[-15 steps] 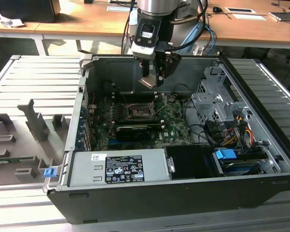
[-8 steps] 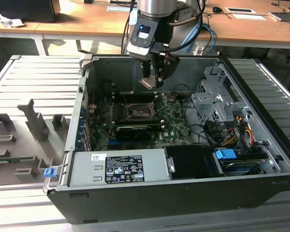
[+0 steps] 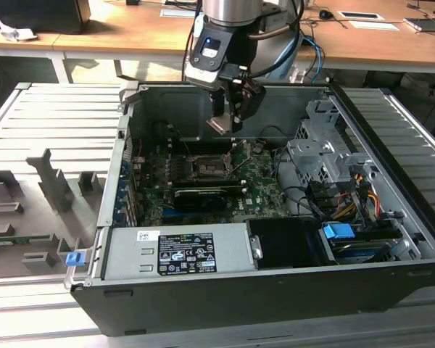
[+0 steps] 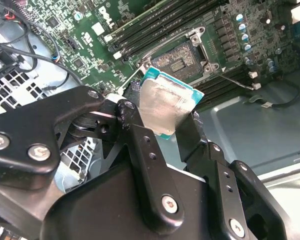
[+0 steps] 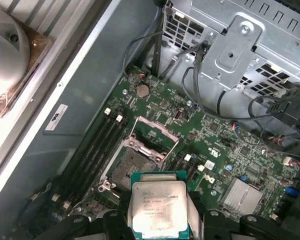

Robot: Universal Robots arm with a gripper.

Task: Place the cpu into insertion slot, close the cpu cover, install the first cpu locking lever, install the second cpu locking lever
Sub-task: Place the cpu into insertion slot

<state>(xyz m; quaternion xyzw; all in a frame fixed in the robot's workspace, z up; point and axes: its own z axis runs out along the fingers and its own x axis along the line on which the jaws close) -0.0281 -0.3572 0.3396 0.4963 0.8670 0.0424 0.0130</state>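
Gripper [image 3: 230, 119] fingers [image 4: 136, 127] pinching cpu [image 5: 159, 207] by opposite edges, metal top up, hanging over motherboard [image 3: 261, 181], no contact. Insertion slot [image 5: 131, 167] bare, lower down, apart from chip. Cpu cover [image 5: 152, 136] flipped up on slot's side away from chip. We reckon chip not squared over slot yet.

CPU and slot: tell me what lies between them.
Nothing. In the first wrist view the gripper holds the cpu above the open slot, with only air between.
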